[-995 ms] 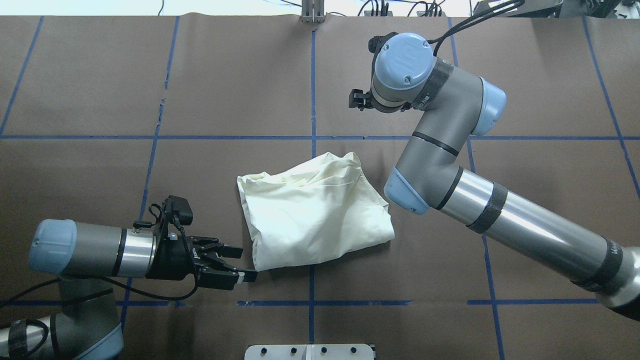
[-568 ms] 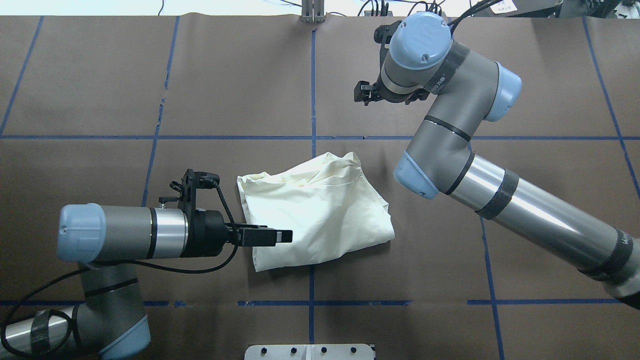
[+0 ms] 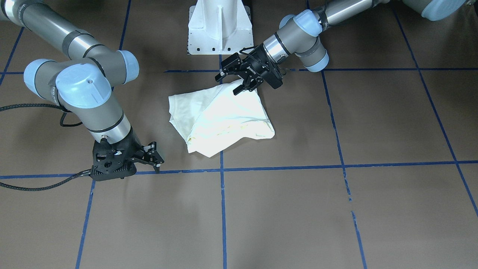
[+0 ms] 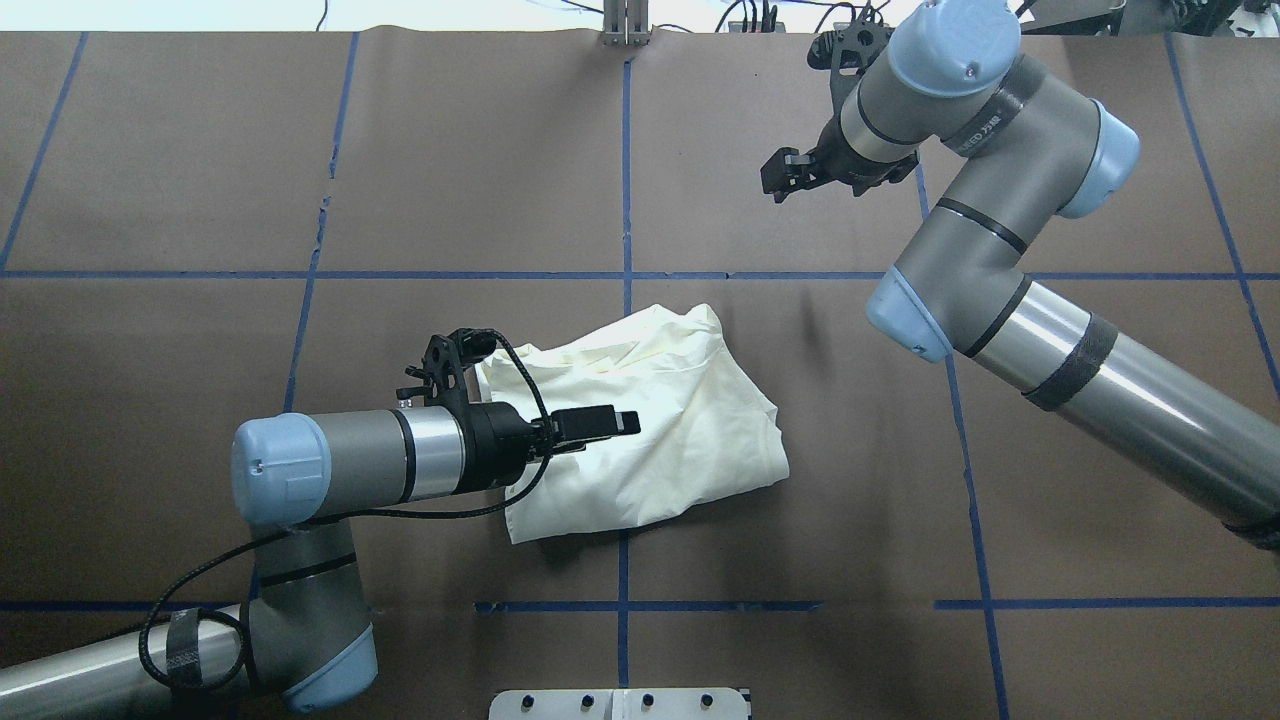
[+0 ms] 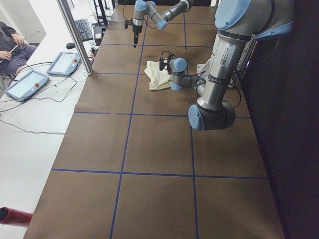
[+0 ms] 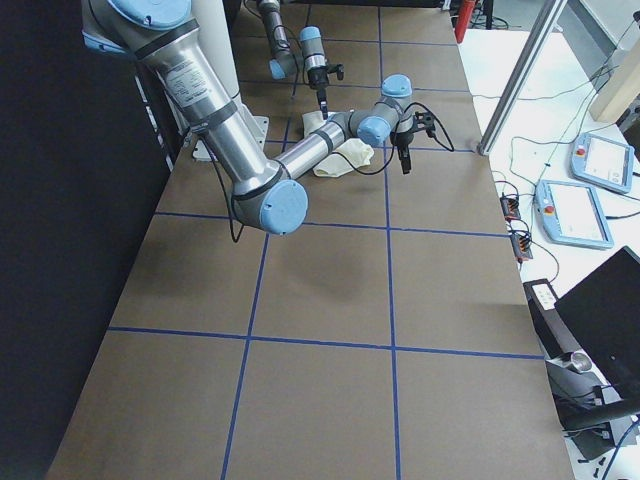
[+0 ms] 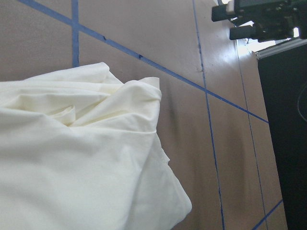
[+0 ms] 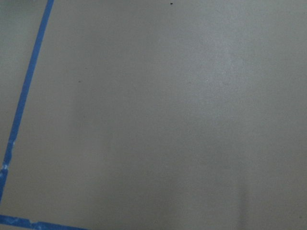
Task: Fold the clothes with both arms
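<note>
The wide-open, empty left gripper point(image 3: 228, 83) hung over the cream T-shirt point(image 4: 660, 440), likely to pinch it; the right gripper point(image 3: 157, 158) stood far right, open, empty.

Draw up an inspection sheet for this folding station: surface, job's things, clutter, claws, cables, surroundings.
Surface: brown paper table top with a blue tape grid.
Job's things: cream-white cloth shirt, a loose bundle near the centre, plain side showing.
Clutter: nothing seen loose; white metal pedestal base at the robot's edge.
Grippers: left black two-finger claw open over the shirt's robot-side edge, contact unclear; right black two-finger claw open over bare table, apart from the shirt.
Cables: black braided cable runs to the right wrist; black looped cable arcs over the shirt at the left wrist.
Surroundings: seated person and grey control pendants beside the table.
</note>
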